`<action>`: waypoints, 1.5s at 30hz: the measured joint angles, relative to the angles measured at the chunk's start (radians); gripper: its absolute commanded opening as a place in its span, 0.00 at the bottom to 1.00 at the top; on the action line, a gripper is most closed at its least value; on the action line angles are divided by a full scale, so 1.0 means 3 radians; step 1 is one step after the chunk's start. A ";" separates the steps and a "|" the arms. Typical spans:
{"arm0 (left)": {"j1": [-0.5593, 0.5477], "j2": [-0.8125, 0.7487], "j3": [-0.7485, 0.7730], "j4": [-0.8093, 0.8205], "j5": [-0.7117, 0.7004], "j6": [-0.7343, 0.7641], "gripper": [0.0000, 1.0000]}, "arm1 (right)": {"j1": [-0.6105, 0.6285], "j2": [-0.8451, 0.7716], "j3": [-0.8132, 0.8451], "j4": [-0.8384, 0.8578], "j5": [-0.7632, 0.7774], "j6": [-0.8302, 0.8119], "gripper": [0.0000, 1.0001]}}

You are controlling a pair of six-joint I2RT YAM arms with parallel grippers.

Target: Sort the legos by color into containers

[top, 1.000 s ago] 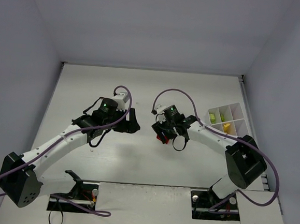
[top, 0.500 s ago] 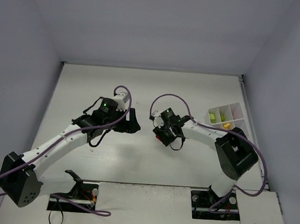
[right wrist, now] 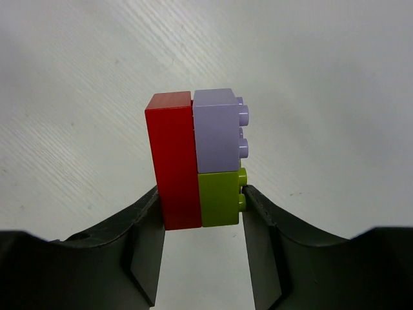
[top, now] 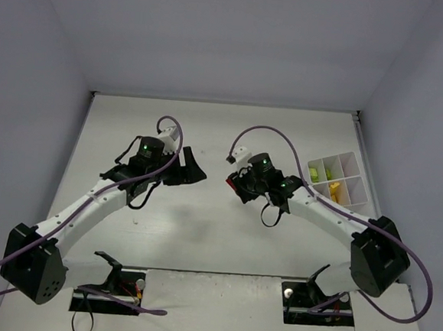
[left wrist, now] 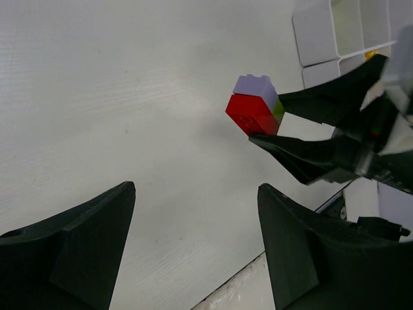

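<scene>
Three legos pressed into one block (right wrist: pixel 197 158) sit clamped in the right pincer (right wrist: pixel 201 205). The red brick (right wrist: pixel 173 161) lies against one finger and the lime green brick (right wrist: pixel 219 197) against the other. The lavender brick (right wrist: pixel 216 129) sits beyond the green one, past the fingertips. Only the right wrist view shows the studs, which point sideways toward the green-side finger. From overhead just a speck of red shows at that pincer (top: pixel 236 186), the rest hidden under the wrist.

Facing it, the left pincer (left wrist: pixel 193 213) stands spread wide and grasps nothing, with the block well ahead of its fingertips over the white surface (left wrist: pixel 129 97). Past the right pincer's fingers this view catches a corner of the white tray (left wrist: pixel 316 32).

Overhead, the tray (top: pixel 347 167) lies apart from the right pincer, on its outer side. It holds lime green pieces (top: pixel 321 173) in one compartment and a yellow piece (top: pixel 334 188) in the next. Purple cables (top: pixel 266 131) arch over both wrists
</scene>
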 measured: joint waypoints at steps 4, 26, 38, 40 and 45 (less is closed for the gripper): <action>0.0089 0.0141 0.0004 0.0252 0.0175 -0.0118 0.70 | 0.0004 -0.0268 -0.0001 0.0169 0.0000 0.0051 0.04; -0.0200 0.0738 0.0366 0.0928 0.0398 -0.0235 0.69 | 0.0032 -0.0529 0.0000 0.0427 -0.0083 0.0252 0.07; -0.0292 0.0904 0.0500 0.1052 0.0314 -0.0216 0.58 | 0.0032 -0.0567 0.0000 0.0443 -0.0128 0.0287 0.08; -0.0294 0.0928 0.0521 0.1095 0.0306 -0.0220 0.52 | 0.0032 -0.0567 0.0000 0.0443 -0.0128 0.0287 0.08; -0.0312 0.0964 0.0534 0.1133 0.0309 -0.0225 0.50 | 0.0034 -0.0572 0.0000 0.0443 -0.0127 0.0287 0.08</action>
